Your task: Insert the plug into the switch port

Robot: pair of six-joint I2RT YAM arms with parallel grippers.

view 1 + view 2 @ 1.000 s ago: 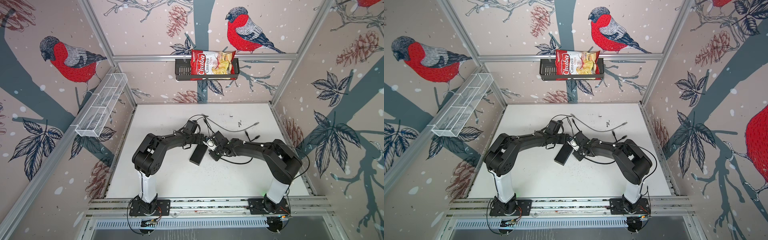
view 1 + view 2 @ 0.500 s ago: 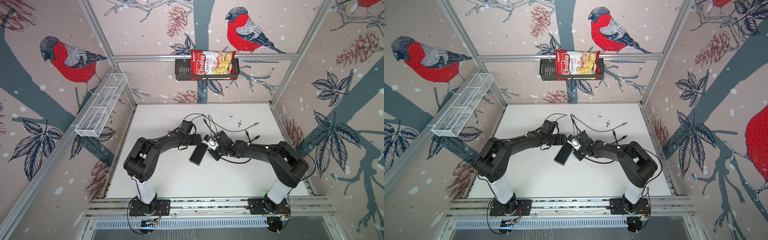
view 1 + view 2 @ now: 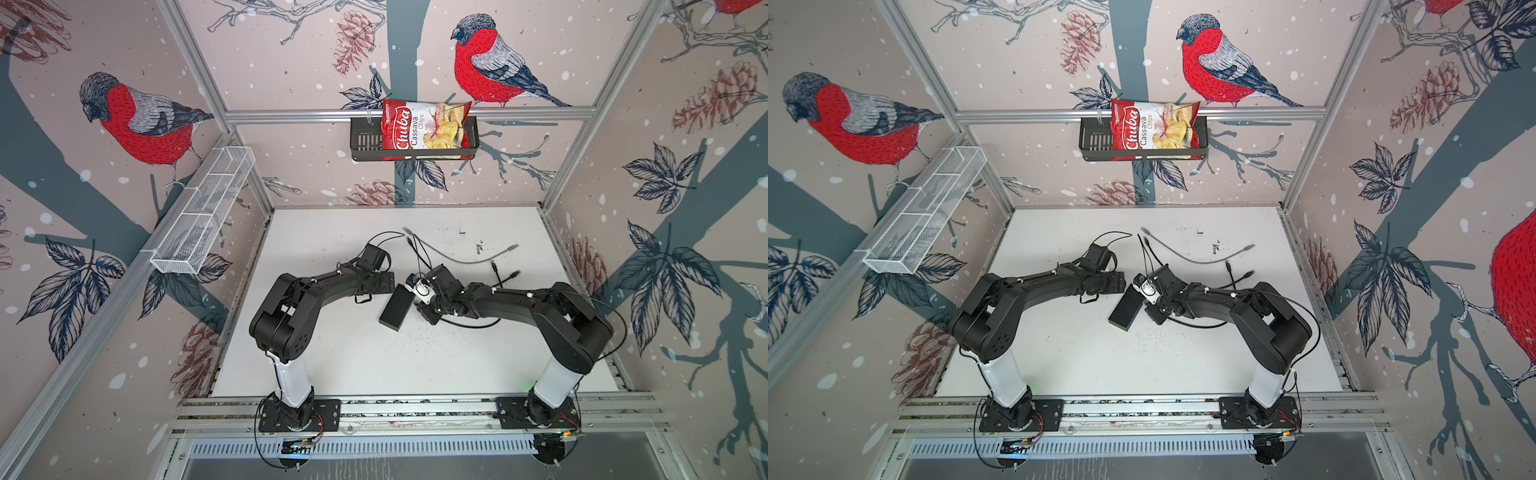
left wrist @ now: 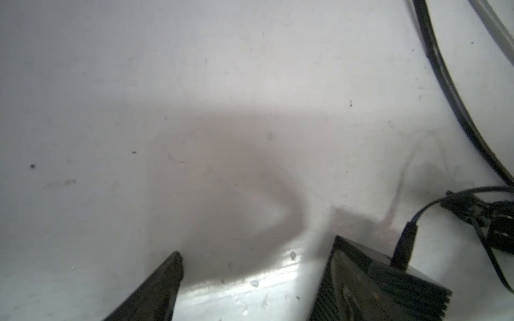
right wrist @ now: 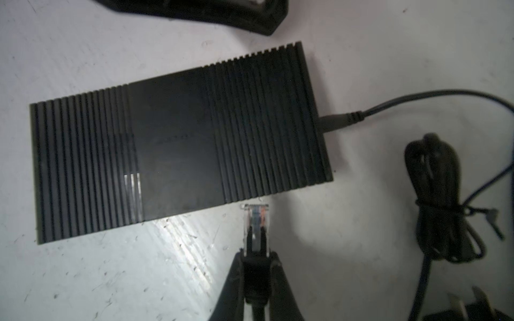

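A clear plug [image 5: 256,225] was gripped between the closed right fingers [image 5: 232,283], its tip held just at the long right edge of the ribbed black box [image 5: 178,144] that lay mid-table [image 3: 332,365]. The left fingers [image 4: 158,286] were spread open, just left of the box's far end.

Right pincer [image 5: 257,266] clamping clear plug [image 5: 256,225], tip just beside long edge of ribbed black box [image 5: 172,139]

Two black arms [image 3: 332,284] on white base columns [image 3: 291,376]
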